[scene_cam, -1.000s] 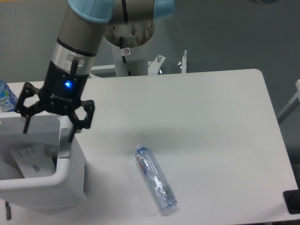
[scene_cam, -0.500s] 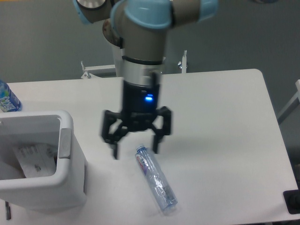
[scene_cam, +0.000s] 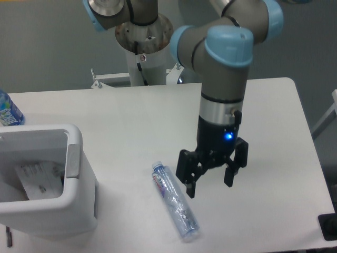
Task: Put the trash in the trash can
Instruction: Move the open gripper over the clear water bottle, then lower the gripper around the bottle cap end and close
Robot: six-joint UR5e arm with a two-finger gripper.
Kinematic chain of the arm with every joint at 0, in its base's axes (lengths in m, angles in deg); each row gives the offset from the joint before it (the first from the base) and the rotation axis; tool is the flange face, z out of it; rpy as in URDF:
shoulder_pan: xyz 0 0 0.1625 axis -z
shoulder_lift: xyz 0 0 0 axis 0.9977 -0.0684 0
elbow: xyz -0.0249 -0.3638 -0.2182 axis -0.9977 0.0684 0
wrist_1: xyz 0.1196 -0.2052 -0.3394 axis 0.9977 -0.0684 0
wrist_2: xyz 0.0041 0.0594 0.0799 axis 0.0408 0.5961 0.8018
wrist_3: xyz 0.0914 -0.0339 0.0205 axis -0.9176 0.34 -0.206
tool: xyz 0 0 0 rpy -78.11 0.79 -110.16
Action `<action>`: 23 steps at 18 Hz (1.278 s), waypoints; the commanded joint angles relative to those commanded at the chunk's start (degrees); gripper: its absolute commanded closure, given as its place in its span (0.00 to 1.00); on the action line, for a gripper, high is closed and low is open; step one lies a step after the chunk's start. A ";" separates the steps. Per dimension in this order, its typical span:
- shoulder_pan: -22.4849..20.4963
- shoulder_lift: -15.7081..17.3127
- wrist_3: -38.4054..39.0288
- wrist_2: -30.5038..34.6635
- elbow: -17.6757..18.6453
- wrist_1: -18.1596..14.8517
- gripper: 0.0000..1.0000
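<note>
A clear crushed plastic bottle (scene_cam: 174, 201) with a white label lies flat on the table, running from upper left to lower right. My gripper (scene_cam: 209, 186) hangs open just right of it, above the table, fingers pointing down with nothing between them. The white trash can (scene_cam: 72, 203) stands at the left edge, its pale grey handle (scene_cam: 72, 156) on the right rim. A crumpled white wrapper (scene_cam: 37, 179) with faint print rests inside it.
An upright bottle with a blue label (scene_cam: 8, 110) stands at the far left behind the trash can. The table's front edge runs close below the crushed bottle. A dark object (scene_cam: 328, 226) sits at the lower right corner.
My gripper has swung from over the trash can across the table to the right, passing the bottle's cap end, and now hangs to the bottle's right. The bottle and wrapper have not moved.
</note>
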 joint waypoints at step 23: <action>7.29 -7.91 -6.16 13.27 7.30 -7.74 0.00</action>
